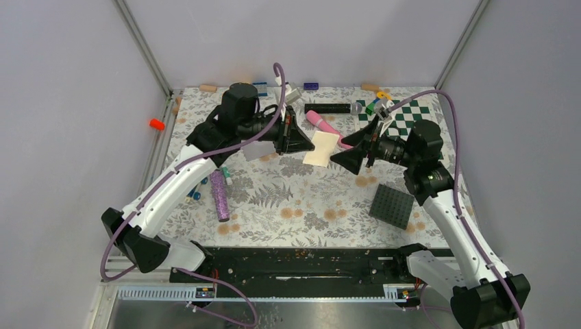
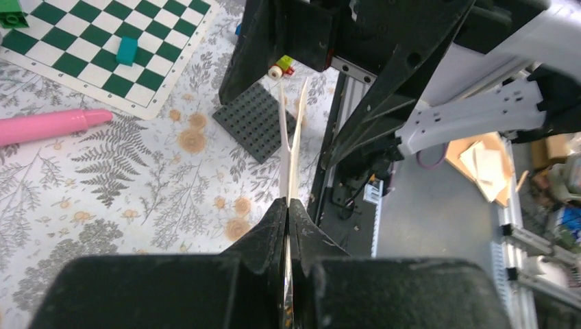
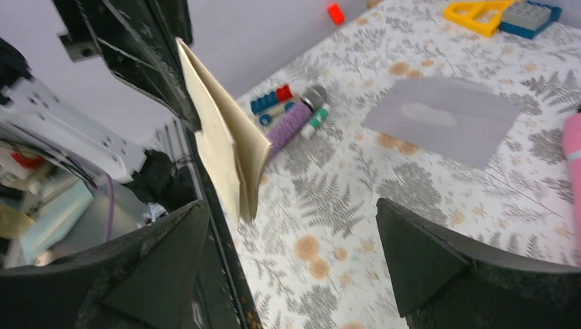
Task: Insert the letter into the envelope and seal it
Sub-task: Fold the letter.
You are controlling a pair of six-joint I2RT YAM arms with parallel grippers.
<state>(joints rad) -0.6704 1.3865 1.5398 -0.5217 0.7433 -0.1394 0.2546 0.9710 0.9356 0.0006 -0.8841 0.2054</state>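
The tan letter (image 1: 322, 148), folded, hangs from my left gripper (image 1: 310, 145), which is shut on its edge and holds it above the table's middle. In the left wrist view the letter (image 2: 290, 137) shows edge-on, its layers splaying beyond the closed left gripper (image 2: 288, 203). My right gripper (image 1: 340, 150) is open and empty, just right of the letter's free end; in the right wrist view the letter (image 3: 226, 144) hangs ahead of the right gripper (image 3: 291, 205), nearer its left finger. The light grey envelope (image 3: 445, 116) lies flat on the table, partly under my left arm (image 1: 257, 150).
A pink cylinder (image 1: 323, 123) lies behind the letter. A green-and-white checkerboard (image 1: 405, 118) with small blocks is at the back right. A dark grey studded plate (image 1: 392, 205) sits front right. A purple glitter cylinder (image 1: 219, 195) and markers lie at the left.
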